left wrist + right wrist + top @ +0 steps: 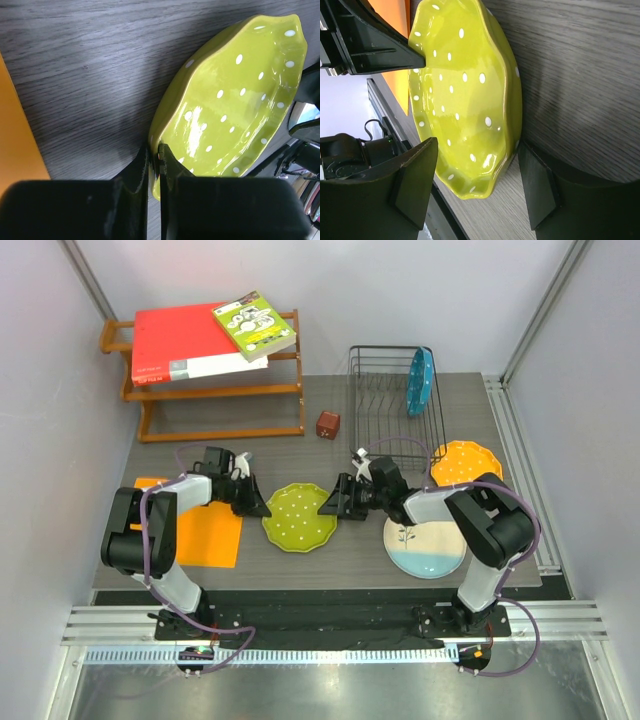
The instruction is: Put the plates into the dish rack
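The lime green dotted plate (299, 517) lies mid-table. My left gripper (260, 505) is shut on its left rim; the left wrist view shows both fingers pinching the rim (155, 157) of the plate (235, 100). My right gripper (330, 506) is open at the plate's right rim, its fingers on either side of the rim and apart from the plate (465, 95) in the right wrist view. The blue plate (420, 380) stands in the black wire dish rack (385, 390). The orange-yellow plate (466, 463) and the cream plate (425, 545) lie at the right.
An orange mat (205, 530) lies under my left arm. A wooden shelf (215, 390) with books stands at the back left. A small brown cube (328, 425) sits beside the rack. A metal rail (520, 470) runs along the table's right edge.
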